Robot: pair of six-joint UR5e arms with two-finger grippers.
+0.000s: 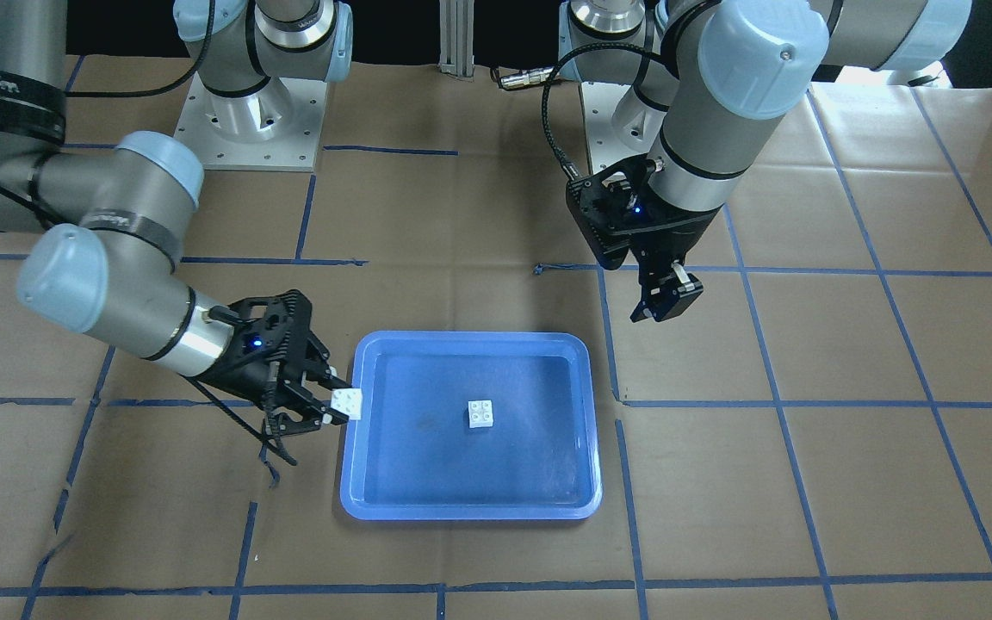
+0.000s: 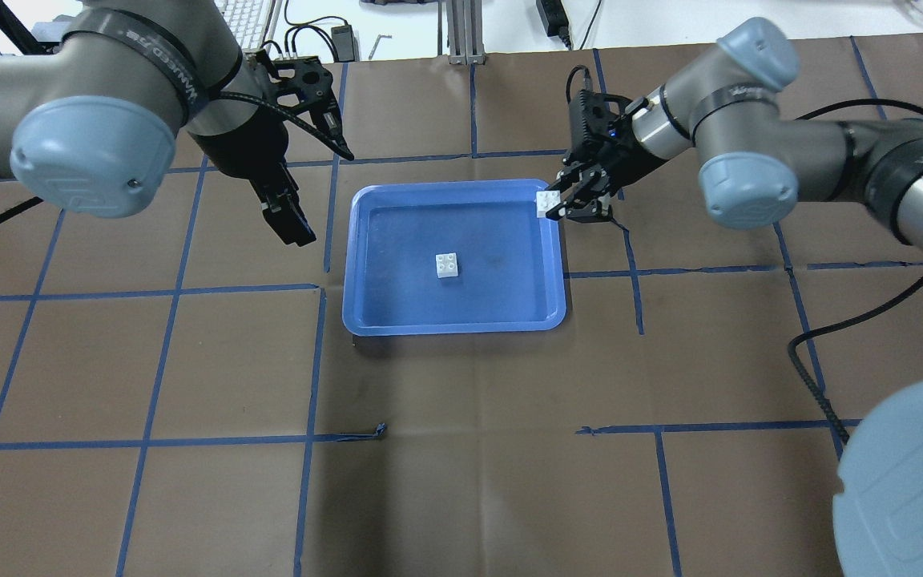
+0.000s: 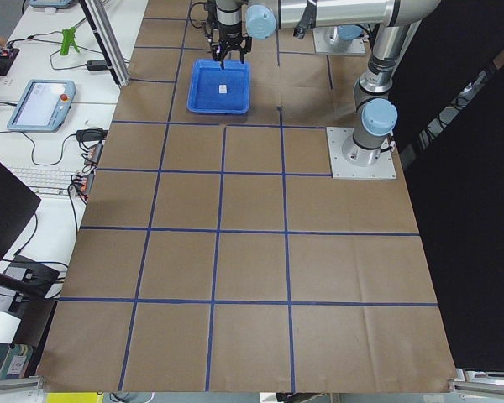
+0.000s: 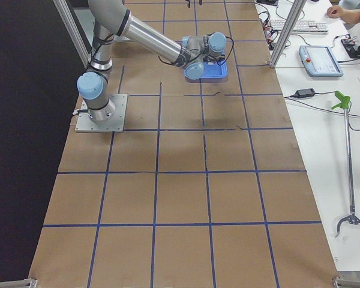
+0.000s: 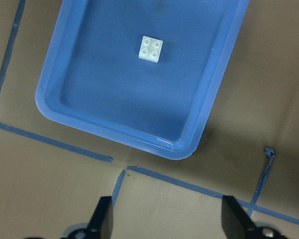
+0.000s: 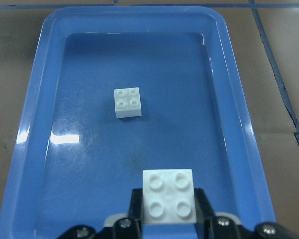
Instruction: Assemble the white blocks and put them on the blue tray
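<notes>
Over the tray [image 1: 470, 340] rim, my right end effector [image 1: 337, 403] is gripping one block [image 1: 348, 402], risking misaligned studs shoving the other block [image 1: 481, 413] aside.

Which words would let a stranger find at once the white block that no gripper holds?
Look at the blue tray in the middle of the brown table. Near the centre of its floor one small white block lies alone, studs up. The other white block hangs near the tray's rim, in the jaws of the right gripper.
</notes>
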